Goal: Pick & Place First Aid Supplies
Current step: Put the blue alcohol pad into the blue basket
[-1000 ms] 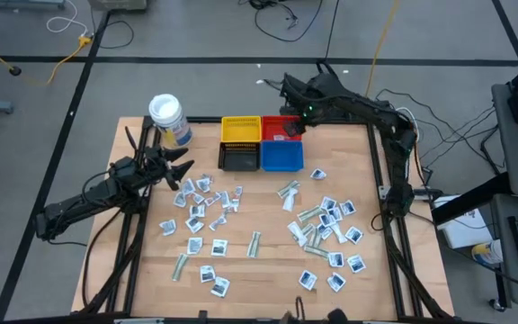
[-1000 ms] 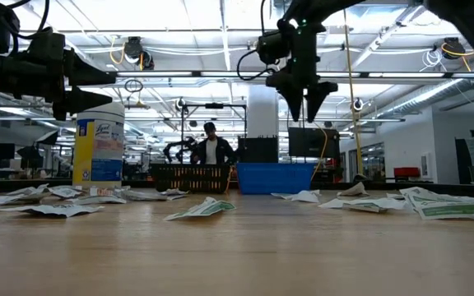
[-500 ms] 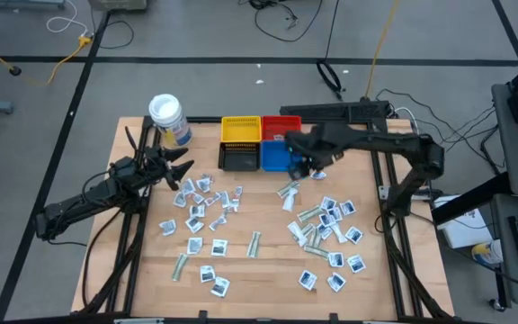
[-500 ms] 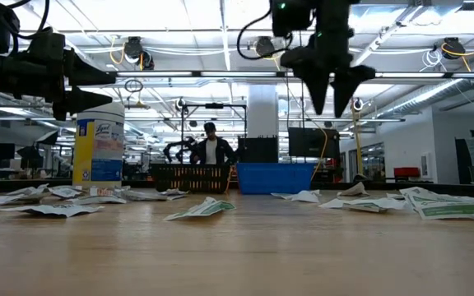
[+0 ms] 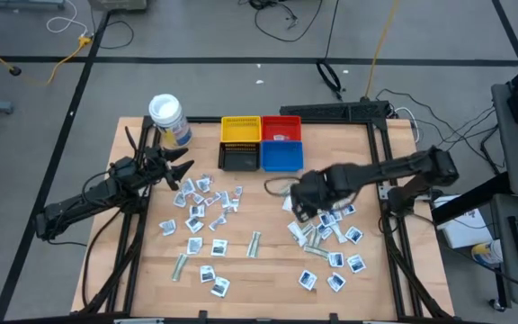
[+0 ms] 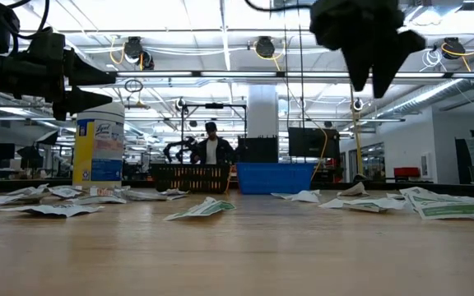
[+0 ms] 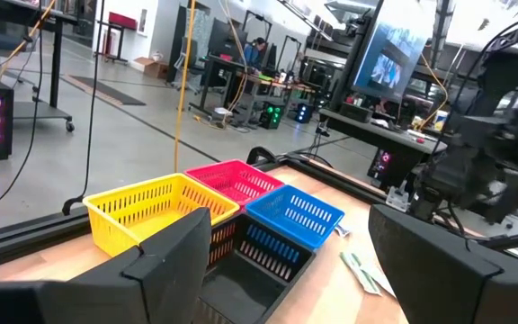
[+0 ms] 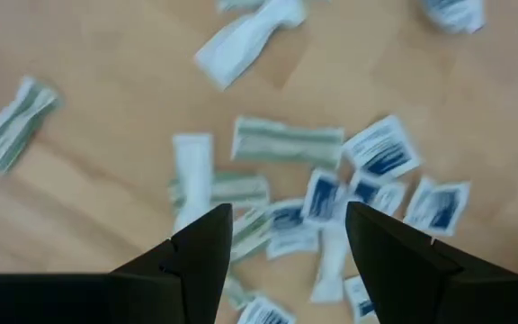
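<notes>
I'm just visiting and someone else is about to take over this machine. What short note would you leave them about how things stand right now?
Right gripper: open, empty, hanging over the right-hand packets.
Left gripper: open, empty, waiting above the table's left side near the round jar.
Supplies: two scatters of packets on the table, the other at centre-left.
Done: one white item shows in the red bin; yellow, blue and black bins look empty.
Left: nearly all packets.

So the four bins (image 5: 261, 143) sit in a tight square block at the far middle of the table (image 5: 250, 266), with the round jar (image 5: 168, 119) off to their left near the far left corner. The packets (image 5: 207, 209) are scattered in two loose patches nearer the front, one left of centre, one right. Left end effector (image 5: 181, 173) hangs beside the left patch, below the jar; right end effector (image 5: 301, 205) is over the right patch.
</notes>
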